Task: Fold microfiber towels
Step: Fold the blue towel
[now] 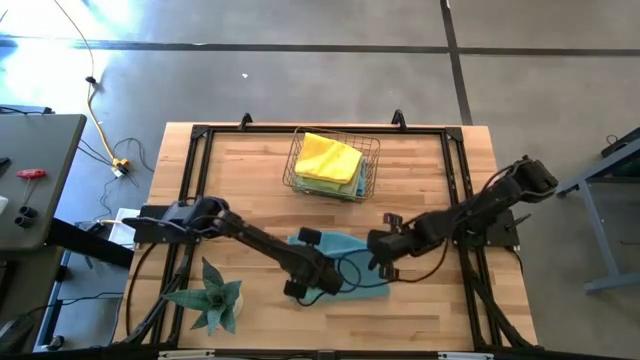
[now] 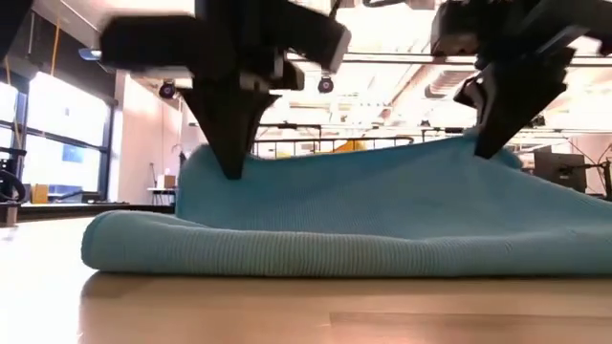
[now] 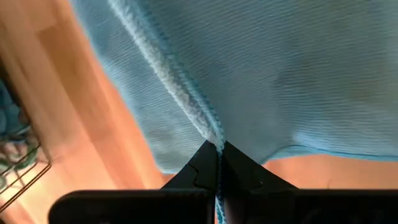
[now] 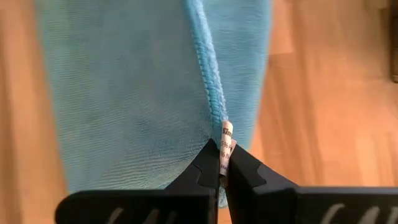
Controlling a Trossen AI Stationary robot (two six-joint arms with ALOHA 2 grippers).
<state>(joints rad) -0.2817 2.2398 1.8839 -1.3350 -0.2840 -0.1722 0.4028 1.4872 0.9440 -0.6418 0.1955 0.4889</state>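
A light blue microfiber towel (image 1: 345, 262) lies on the wooden counter (image 1: 440, 310) toward its front, between the two arms. Its surface shows a fine ribbed weave, and a thick stitched hem (image 4: 206, 68) runs along its edge. In the low view the towel (image 2: 382, 220) sits in two layers: a lower fold rests flat on the counter with a rounded, rolled edge at one end, while the upper layer is lifted and stretched into a shallow sag between two raised corners.

The left gripper (image 3: 217, 163) has its fingers pressed together on the hemmed edge of the towel, the pale stitched seam (image 3: 171, 81) running straight into the pinch. The right gripper (image 4: 222, 167) has its fingers clamped on another corner, where a small white care tag (image 4: 226, 146) pokes out between them. From above, the left gripper (image 1: 312, 280) sits at the near-left side of the towel and the right gripper (image 1: 385, 250) at its right side, both arms reaching inward over the counter.

Toward the back of the counter stands a copper wire basket (image 1: 296, 172) holding more towels: a bright yellow towel (image 1: 328, 156) on top, with pale green and blue layers showing beneath it at the edge. A spiky green plant (image 1: 212, 296) stands at the front-left corner of the counter, well apart from the blue towel.
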